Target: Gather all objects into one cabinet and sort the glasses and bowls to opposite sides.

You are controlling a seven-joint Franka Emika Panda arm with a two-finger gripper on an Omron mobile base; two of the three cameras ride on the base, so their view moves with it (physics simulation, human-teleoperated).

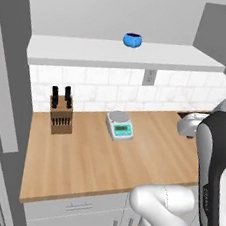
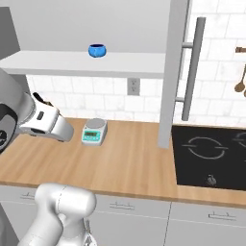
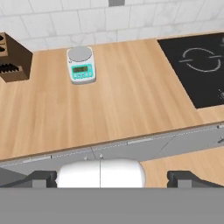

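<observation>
One small blue bowl (image 1: pixel 132 39) sits on the cabinet shelf (image 1: pixel 83 50), above the pincer (image 3: pixel 112 175); keep jaws spread and rise squarely over the bowl's rim.

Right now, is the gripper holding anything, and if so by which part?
Nothing is held. The gripper is open, its fingertips wide apart with nothing between them, above the wooden counter.

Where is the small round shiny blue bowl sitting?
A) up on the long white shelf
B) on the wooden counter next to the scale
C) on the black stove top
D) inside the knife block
A: the small round glossy blue bowl sits up on the long white shelf board, above the wooden counter with its kitchen scale.
</observation>
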